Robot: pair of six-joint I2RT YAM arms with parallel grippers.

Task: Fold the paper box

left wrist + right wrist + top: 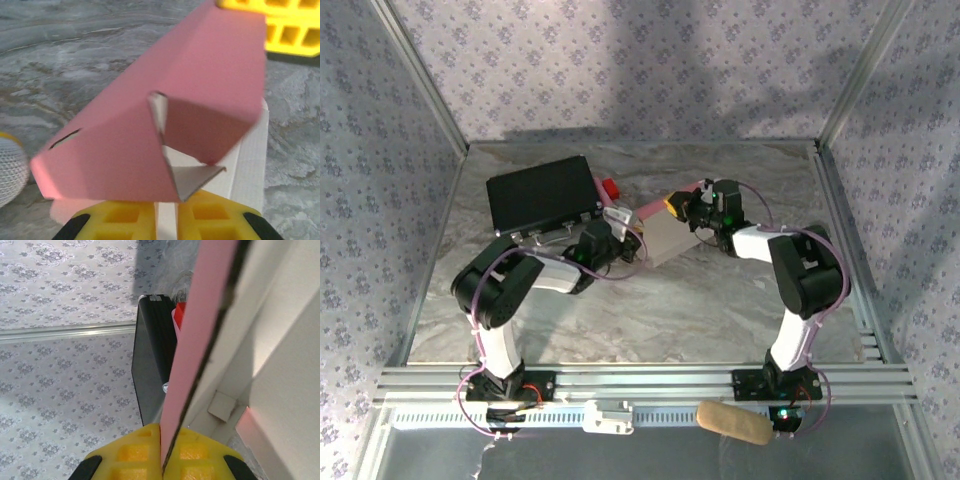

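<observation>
The paper box [665, 238] lay on the middle of the tabletop [720, 300], with my left gripper [618, 222] at its left end and my right gripper [682, 207] at its far right end. The case [540, 195] sat behind it, to the left.

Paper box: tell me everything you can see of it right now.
The paper box is thin pink cardboard with a paler whitish inner side. It is partly folded, with panels creased into an open-ended sleeve, an end flap bent inward and a slot near one edge. It is tilted, toward the far side of the table, beside the black case. The right fingers pinch a pink panel edge-on. A whitish panel stands between the left fingers; whether they clamp it is unclear.
</observation>
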